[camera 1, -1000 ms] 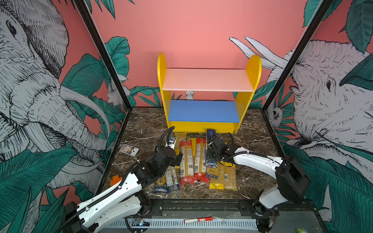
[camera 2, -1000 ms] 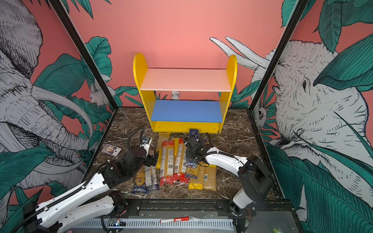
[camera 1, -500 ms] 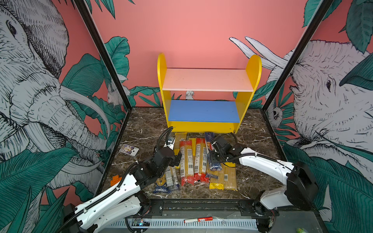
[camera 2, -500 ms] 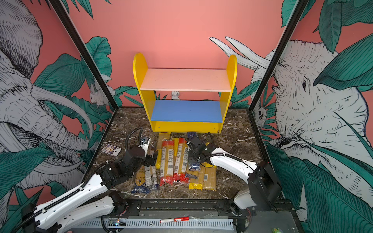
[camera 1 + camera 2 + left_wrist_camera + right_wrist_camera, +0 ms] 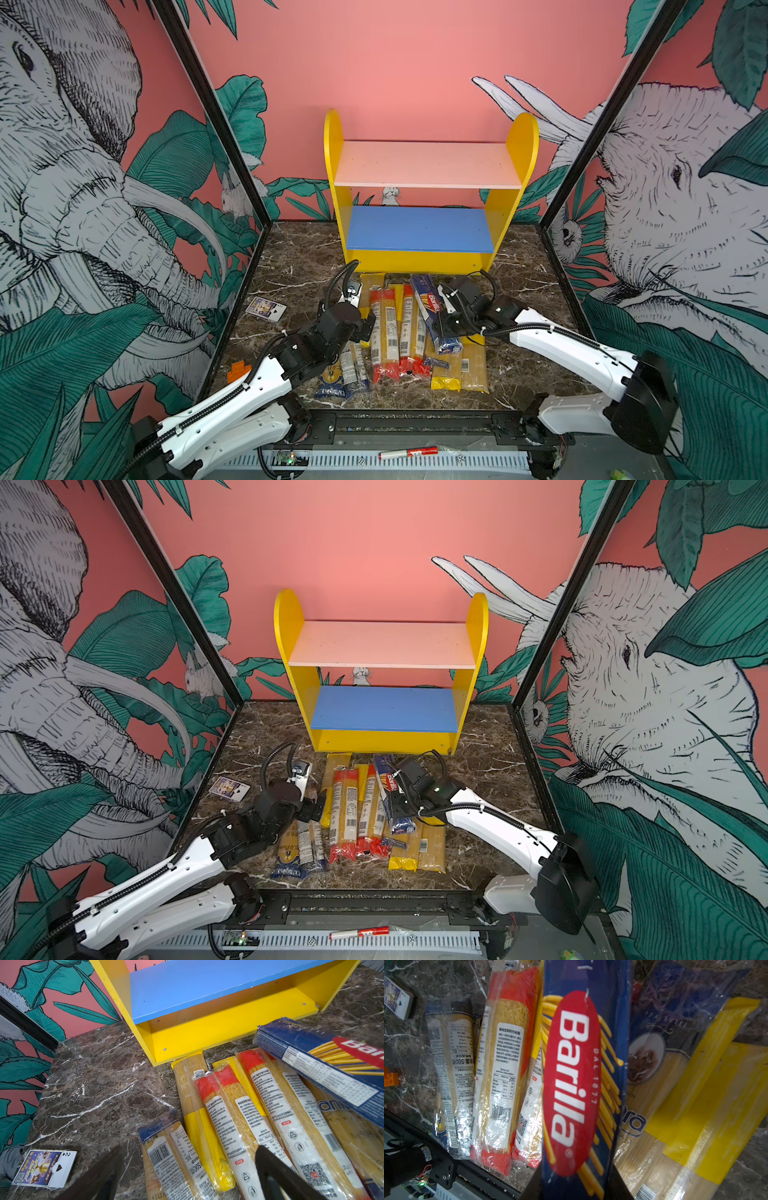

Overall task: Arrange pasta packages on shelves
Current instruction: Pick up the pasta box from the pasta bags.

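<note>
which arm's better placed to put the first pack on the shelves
Right. The right gripper is closed on the Barilla box, which sits tilted above the other packs, close to the shelves. The left gripper hangs open, holding nothing.

Both top views looked down from high at the front toward the back wall (image 5: pixel 415 62), sharing the whole worktop (image 5: pixel 291 257) and shelves (image 5: pixel 424 164). Left wrist cam sat low, facing the shelves' base. Right wrist cam hung close over the Barilla box (image 5: pixel 571 1084).

Left gripper (image 5: pixel 189 1149) wide; right (image 5: pixel 576 1180) seemingly clamped.
</note>
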